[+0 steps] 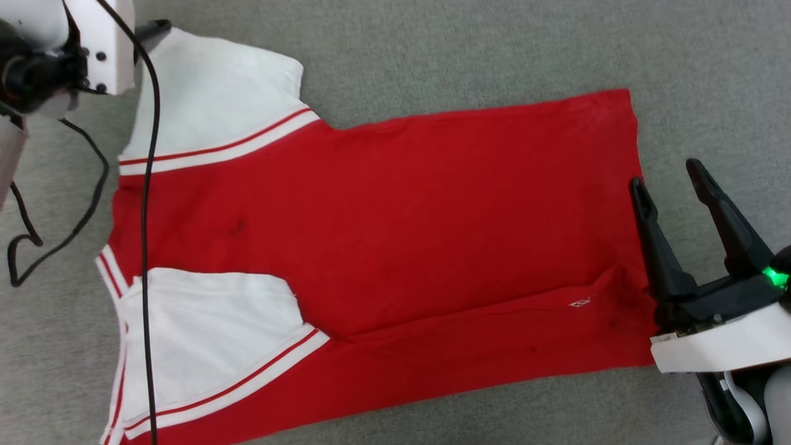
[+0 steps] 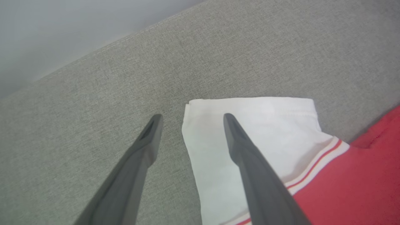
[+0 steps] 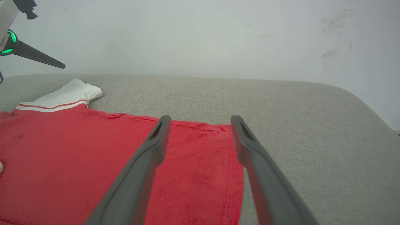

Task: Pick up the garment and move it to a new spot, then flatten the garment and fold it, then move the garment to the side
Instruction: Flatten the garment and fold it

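Right hand (image 3: 200,118), fingers apart, over the hem corner of the red garment (image 3: 78,162) — grey surface (image 3: 312,131) beyond.

No legible text or numbers: the only mark is a tiny white emblem (image 1: 579,302) on the red face of the garment (image 1: 432,216), near its hem, too small to read.

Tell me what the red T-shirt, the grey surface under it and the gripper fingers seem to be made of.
The red T-shirt: soft matte knit, probably cotton; fuzzy nap, gentle creases. The grey surface: woven upholstery-like cloth, matte; visible weave and seamed edge. The fingers: likely moulded dark plastic; smooth, faintly glossy.
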Tool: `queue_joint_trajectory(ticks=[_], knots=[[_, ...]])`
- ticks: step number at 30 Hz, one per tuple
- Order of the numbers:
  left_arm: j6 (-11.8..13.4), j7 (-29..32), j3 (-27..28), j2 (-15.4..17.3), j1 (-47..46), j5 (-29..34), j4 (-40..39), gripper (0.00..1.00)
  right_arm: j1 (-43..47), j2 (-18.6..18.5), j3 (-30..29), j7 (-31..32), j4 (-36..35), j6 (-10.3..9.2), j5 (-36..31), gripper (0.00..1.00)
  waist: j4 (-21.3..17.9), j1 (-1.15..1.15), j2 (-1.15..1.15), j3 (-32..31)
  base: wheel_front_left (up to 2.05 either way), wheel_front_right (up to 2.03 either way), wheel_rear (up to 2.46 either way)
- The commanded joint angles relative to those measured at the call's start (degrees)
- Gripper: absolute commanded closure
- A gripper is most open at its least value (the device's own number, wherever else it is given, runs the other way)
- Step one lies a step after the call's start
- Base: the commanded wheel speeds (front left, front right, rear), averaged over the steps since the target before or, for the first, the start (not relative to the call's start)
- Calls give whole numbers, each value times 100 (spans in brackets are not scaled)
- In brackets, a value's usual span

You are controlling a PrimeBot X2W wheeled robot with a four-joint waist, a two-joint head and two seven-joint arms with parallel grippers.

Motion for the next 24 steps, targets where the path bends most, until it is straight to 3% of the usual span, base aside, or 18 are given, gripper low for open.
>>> queue_joint_trajectory(ticks=[1, 10, 11, 12, 17, 24], knots=[[-32, 131, -53, -25, -92, -1, 121, 0, -118, 38, 36, -55, 19, -5, 2, 0, -134, -1, 0, 252, 0, 0, 0], [-102, 773, -468, -83, 20, -67, 523, 0, -304, 37, 114, -214, 247, -5, 40, 0, -182, -1, 0, 495, 0, 0, 0], [-106, 809, -517, -82, 54, -78, 529, 55, -327, 29, 108, -221, 270, -5, 44, 0, -174, -1, 0, 499, 0, 0, 0], [-115, 805, -548, -90, 76, -78, 523, 100, -349, 22, 100, -231, 293, -5, 51, 0, -163, -1, 0, 500, 0, 0, 0], [-124, 513, -655, -115, 40, -41, 390, 100, -518, -108, -2, -233, 367, -5, 50, 0, -66, -1, 0, 387, 0, 0, 0], [-133, -150, -789, -105, -5, -72, -7, 100, -1048, -652, -274, 239, 137, -5, -24, 0, 110, -1, 0, 4, 0, 0, 0]])
